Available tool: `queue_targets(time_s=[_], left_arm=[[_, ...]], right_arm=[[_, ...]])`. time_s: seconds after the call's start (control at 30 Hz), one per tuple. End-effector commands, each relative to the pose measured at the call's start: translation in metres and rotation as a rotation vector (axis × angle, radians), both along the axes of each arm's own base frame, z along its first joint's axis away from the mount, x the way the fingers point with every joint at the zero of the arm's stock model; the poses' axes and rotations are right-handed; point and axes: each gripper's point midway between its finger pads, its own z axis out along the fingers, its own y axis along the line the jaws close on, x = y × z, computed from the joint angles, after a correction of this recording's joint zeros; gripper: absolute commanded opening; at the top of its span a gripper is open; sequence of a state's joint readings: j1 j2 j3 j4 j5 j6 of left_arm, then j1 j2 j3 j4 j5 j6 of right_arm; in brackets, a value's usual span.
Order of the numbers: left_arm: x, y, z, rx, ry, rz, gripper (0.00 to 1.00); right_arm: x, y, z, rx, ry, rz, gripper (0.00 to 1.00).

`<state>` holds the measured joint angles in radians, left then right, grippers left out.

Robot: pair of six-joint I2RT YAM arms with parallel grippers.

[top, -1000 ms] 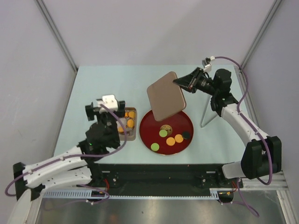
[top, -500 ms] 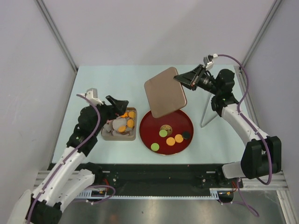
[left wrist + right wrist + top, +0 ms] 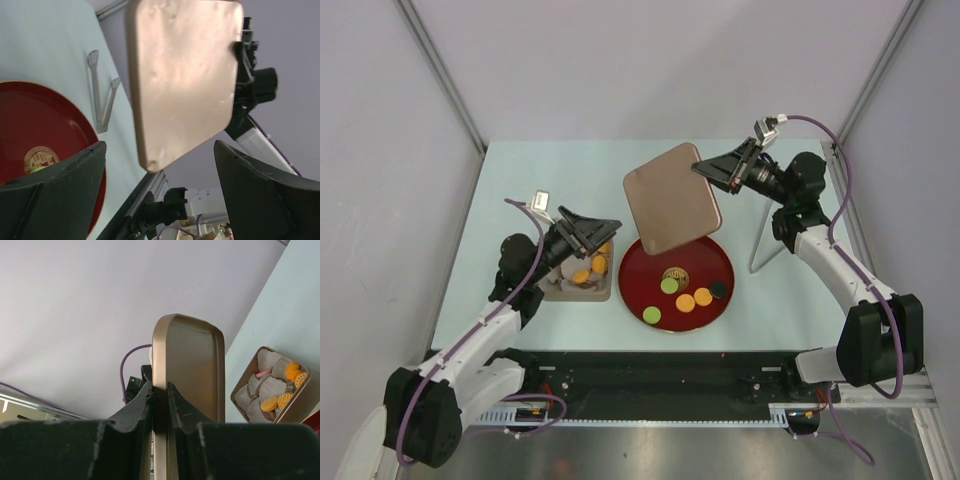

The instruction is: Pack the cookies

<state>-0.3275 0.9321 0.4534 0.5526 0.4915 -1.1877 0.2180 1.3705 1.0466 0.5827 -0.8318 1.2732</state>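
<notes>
Swinging over the tin [image 3: 570, 292], the left gripper [image 3: 598, 231] has been turned rightward to face the lid [image 3: 670, 200], with its jaws spread wide and nothing held. Meanwhile the lid, pinched by its edge in the closed right gripper [image 3: 703, 170], has been carried slightly leftward above the far rim of the red plate [image 3: 720, 262]. Some cookies [image 3: 582, 275] are already lodged in the tin, but five more [image 3: 685, 302] are left on the plate, so packing is judged unfinished, and a handover of the lid may be in preparation.
</notes>
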Motion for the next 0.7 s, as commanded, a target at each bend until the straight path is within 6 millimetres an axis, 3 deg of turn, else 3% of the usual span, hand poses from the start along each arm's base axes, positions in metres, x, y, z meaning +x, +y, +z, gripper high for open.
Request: queue_targets(time_s=[0.0, 0.27, 0.47, 0.67], left_arm=[[-0.01, -0.003, 0.046, -0.084, -0.153, -0.059, 0.93], [0.008, -0.009, 0.036, -0.12, -0.139, -0.058, 0.93], [0.013, -0.011, 0.037, -0.127, -0.154, -0.063, 0.91], [0.012, -0.012, 0.038, -0.134, -0.168, -0.075, 0.64]], right_arm=[[-0.017, 0.006, 0.02, 0.035, -0.081, 0.05, 0.0], [-0.034, 0.034, 0.018, 0.06, -0.071, 0.151, 0.0], [-0.038, 0.041, 0.014, 0.048, -0.065, 0.167, 0.0], [-0.038, 0.044, 0.009, 0.032, -0.051, 0.168, 0.0]])
